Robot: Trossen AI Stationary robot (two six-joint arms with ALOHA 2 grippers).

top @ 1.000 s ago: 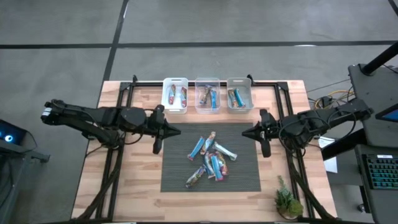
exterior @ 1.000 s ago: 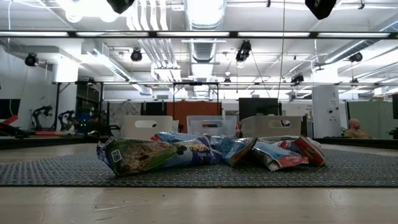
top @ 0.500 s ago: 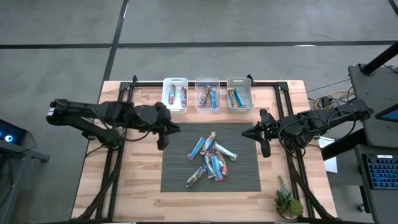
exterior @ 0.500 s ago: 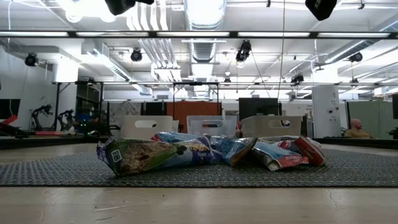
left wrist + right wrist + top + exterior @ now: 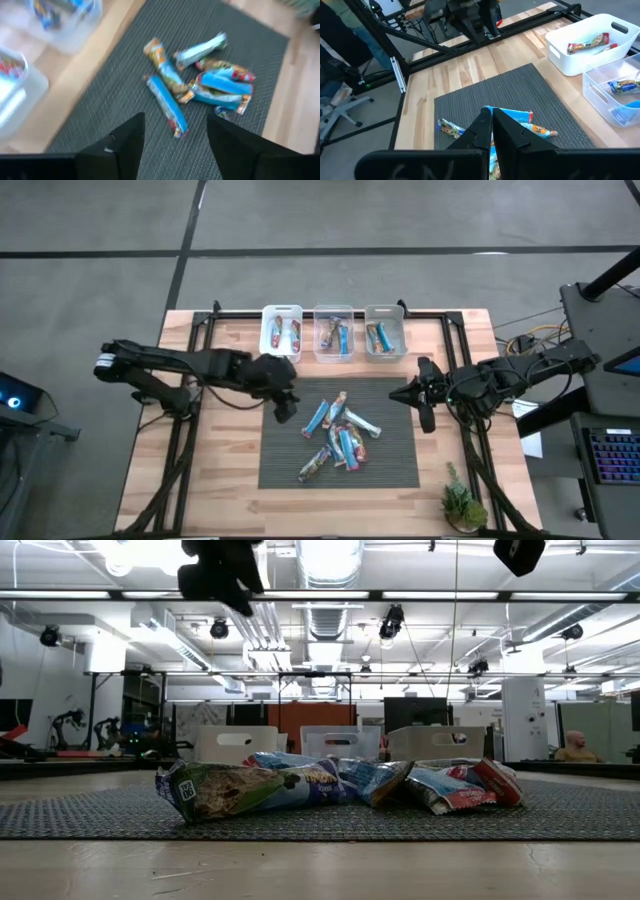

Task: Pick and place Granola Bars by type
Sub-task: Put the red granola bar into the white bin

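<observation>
I hold the left gripper (image 5: 284,406) above the far-left corner of the dark mat (image 5: 285,465), its fingers (image 5: 125,145) spread and empty. The loose granola bars (image 5: 338,440) lie in a cluster at the mat's centre, ahead of this gripper and toward the right arm's side. In the left wrist view, the nearest blue bar (image 5: 167,105) lies just beyond the gap between the fingers, its long axis angled across the line of approach, so I judge that a wrist rotation comes before the descent. The right gripper (image 5: 399,394) waits with its fingers pressed together at the mat's right edge, about as near the cluster. Sorted bars sit in three bins (image 5: 334,333) at the table's far edge.
</observation>
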